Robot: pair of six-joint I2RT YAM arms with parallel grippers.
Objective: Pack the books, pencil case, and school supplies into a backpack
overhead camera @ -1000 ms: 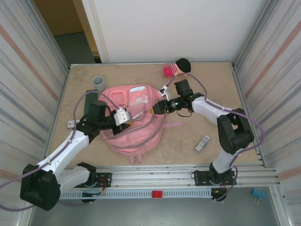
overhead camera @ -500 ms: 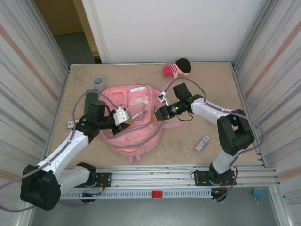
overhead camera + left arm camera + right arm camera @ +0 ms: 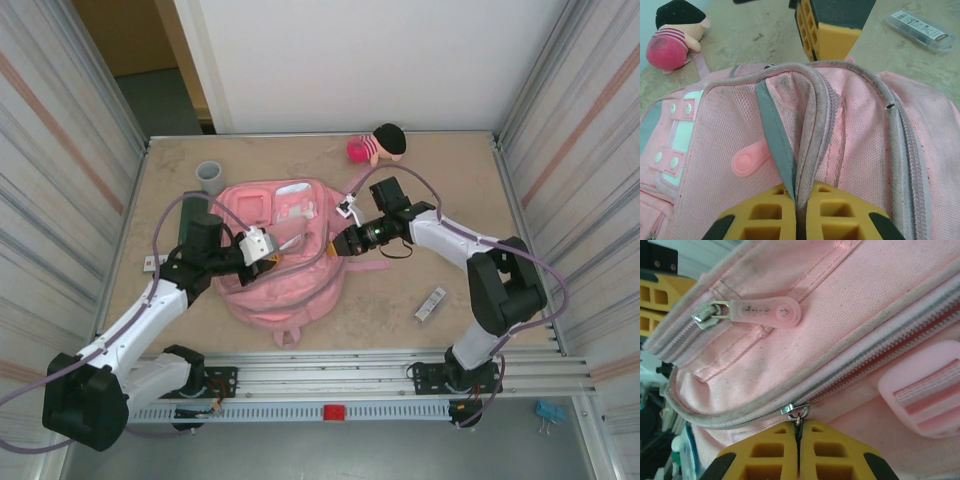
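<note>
From above, the backpack lies flat in the middle of the table with both my arms reaching in over it, though what I hold cannot be made out there. My left wrist view shows my left jaws clenched on its grey-edged seam, with the school supplies strip lying on the table beyond. My right wrist view shows my right jaws pinching the metal zip slider.

I'm watching the right gripper, clamped on the zipper pull, sliding nearer along the right edge of the backpack. Its forearm is moving slightly nearer, clear of the pink doll by the far wall.
</note>
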